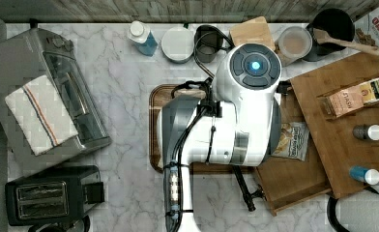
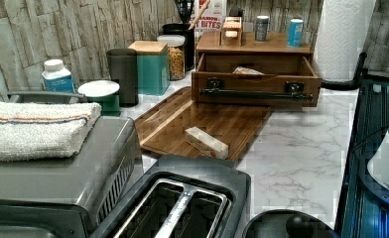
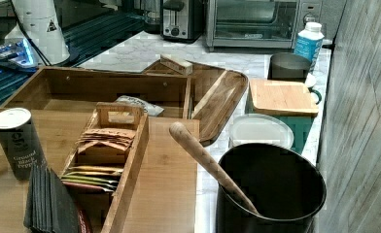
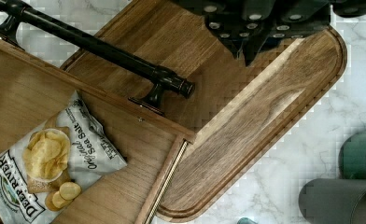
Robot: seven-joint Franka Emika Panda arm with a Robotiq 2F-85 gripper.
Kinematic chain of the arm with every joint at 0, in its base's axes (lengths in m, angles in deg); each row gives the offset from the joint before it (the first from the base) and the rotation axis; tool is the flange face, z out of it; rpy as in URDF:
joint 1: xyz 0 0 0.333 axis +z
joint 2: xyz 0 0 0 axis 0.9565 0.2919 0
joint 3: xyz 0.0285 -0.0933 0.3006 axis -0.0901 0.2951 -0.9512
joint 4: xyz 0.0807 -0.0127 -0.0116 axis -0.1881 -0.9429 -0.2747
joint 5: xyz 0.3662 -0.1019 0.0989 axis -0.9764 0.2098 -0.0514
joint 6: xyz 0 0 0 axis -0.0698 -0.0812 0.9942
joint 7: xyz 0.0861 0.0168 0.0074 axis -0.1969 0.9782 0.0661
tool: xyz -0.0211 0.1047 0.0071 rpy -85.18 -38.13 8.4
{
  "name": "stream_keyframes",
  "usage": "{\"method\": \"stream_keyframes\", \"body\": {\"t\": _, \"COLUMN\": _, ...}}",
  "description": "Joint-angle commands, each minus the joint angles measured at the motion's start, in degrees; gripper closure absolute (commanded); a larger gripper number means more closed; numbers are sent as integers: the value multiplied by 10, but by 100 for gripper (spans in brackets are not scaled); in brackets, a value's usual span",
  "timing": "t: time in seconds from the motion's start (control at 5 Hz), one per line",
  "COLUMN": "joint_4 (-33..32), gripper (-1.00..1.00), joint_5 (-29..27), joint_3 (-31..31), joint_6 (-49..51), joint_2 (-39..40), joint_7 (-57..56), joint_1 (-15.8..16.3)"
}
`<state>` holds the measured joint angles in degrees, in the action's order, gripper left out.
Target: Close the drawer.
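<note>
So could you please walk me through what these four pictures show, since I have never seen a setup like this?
They show one moment on a marble kitchen counter, seen by four cameras. The top view looks straight down; the big white and grey shape is the robot arm, a single arm that moves things with a gripper at its end. The left view and right view look across the counter from opposite ends. The wrist view comes from a camera on the arm, looking down past the dark gripper parts.

On the counter are a toaster oven with a towel on it, a toaster, some jars, a dark wooden tray with a small block, and a bamboo organizer with its drawer pulled open. A chip bag lies in the drawer. The bar handle is on its front. Nothing is seen to be held.
</note>
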<state>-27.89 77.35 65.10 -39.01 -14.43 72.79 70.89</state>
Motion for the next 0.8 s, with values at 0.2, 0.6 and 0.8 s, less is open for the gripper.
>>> {"method": "stream_keyframes", "body": {"t": 0.2, "joint_4": 0, "gripper": 100, "joint_5": -2, "joint_3": 1, "joint_6": 0, "joint_2": 1, "joint_7": 0, "joint_1": -1}}
{"method": "stream_keyframes", "body": {"t": 0.6, "joint_4": -69, "gripper": 100, "joint_5": -3, "joint_3": -13, "joint_6": -57, "joint_2": -28, "joint_7": -68, "joint_1": 9}}
{"method": "stream_keyframes", "body": {"t": 0.8, "joint_4": -167, "gripper": 100, "joint_5": -5, "joint_3": -32, "joint_6": -160, "joint_2": -66, "joint_7": -159, "joint_1": 26}}
